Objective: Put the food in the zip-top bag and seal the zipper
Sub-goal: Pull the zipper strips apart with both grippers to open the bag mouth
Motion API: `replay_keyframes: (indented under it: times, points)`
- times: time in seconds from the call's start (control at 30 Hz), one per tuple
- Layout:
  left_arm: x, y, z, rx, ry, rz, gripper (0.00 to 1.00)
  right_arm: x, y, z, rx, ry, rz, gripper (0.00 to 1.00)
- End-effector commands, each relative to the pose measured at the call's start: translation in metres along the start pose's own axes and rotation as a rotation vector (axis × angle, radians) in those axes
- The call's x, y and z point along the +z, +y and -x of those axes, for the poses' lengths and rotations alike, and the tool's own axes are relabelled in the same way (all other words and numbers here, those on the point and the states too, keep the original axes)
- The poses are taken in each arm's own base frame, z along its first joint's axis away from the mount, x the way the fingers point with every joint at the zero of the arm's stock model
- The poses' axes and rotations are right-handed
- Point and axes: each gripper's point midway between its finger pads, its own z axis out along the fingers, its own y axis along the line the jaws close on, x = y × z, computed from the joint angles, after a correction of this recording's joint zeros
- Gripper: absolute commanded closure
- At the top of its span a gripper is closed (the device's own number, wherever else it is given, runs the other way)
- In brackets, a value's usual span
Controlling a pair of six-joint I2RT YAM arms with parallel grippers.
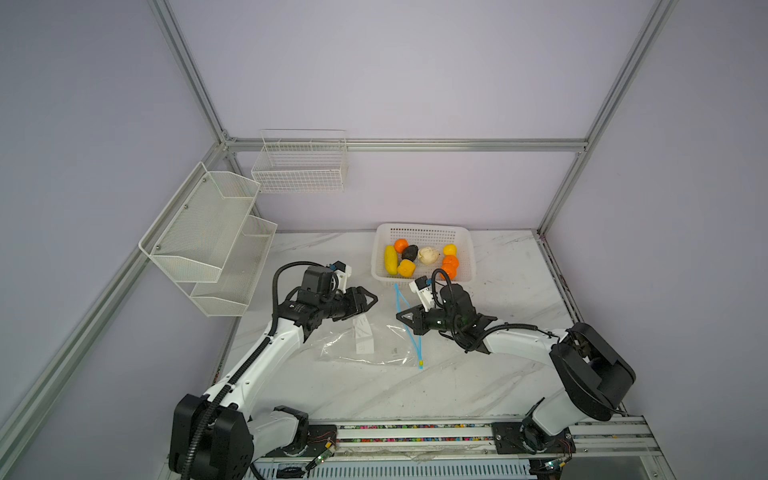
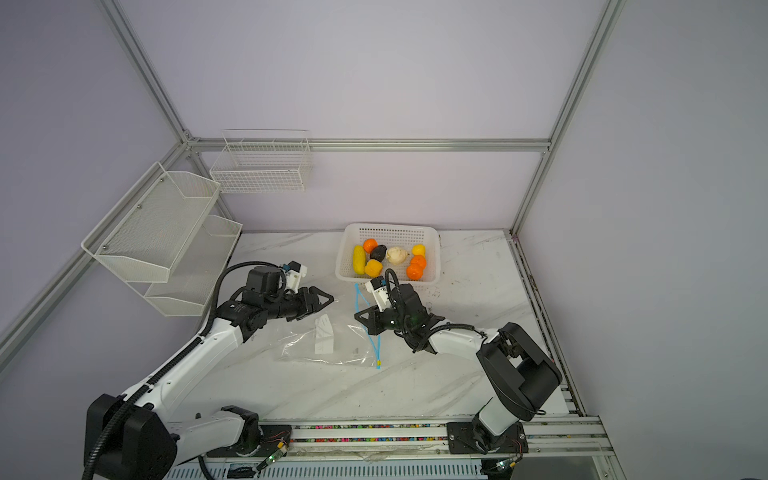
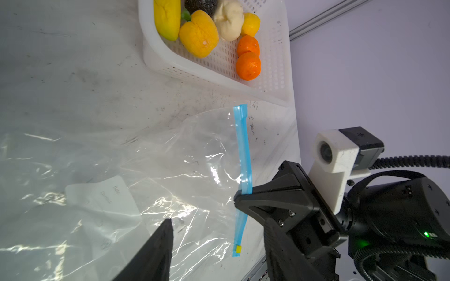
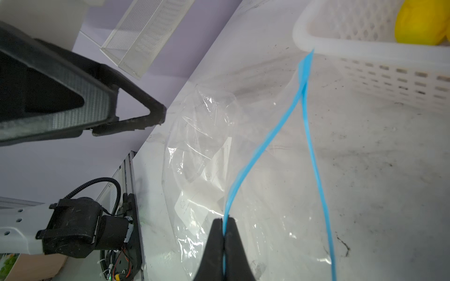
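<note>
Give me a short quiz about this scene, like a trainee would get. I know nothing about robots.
1. True or false: some of the food already lies inside the zip-top bag.
2. What is the right tool pinching? A. a yellow fruit. B. the zipper. C. the bag's white label.
3. How many orange balls lie in the white basket?

Key: 1. False, every piece is in the basket. 2. B. 3. Three.
</note>
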Motion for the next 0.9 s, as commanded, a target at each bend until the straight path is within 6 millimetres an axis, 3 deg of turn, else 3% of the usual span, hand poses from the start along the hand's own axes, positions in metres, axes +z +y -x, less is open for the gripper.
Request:
replay_keyframes:
  times: [0.0,0.13,0.43,0.67,0.73,0.87]
  points:
    - [0.0,-0.052,0.026,0.087,-0.052,-0.144,0.4,-0.001,0.021,0.021,-0.159,-0.082,0.084,1.0]
    - [0.011,-0.065,0.014,0.152,-0.003,-0.18,0.41,0.003,0.02,0.021,-0.174,-0.084,0.089,1.0]
    - [0.028,-0.072,0.006,0.214,0.049,-0.182,0.43,0.013,0.022,0.017,-0.176,-0.065,0.118,1.0]
    - [0.038,-0.057,0.007,0.201,0.072,-0.113,0.52,0.016,0.027,0.016,-0.184,-0.067,0.134,1.0]
    - [0.047,-0.041,0.002,0.192,0.106,-0.05,0.56,0.015,0.026,0.015,-0.186,-0.065,0.129,1.0]
    - [0.048,-0.029,-0.001,0.2,0.116,0.021,0.59,0.015,0.026,0.016,-0.194,-0.071,0.128,1.0]
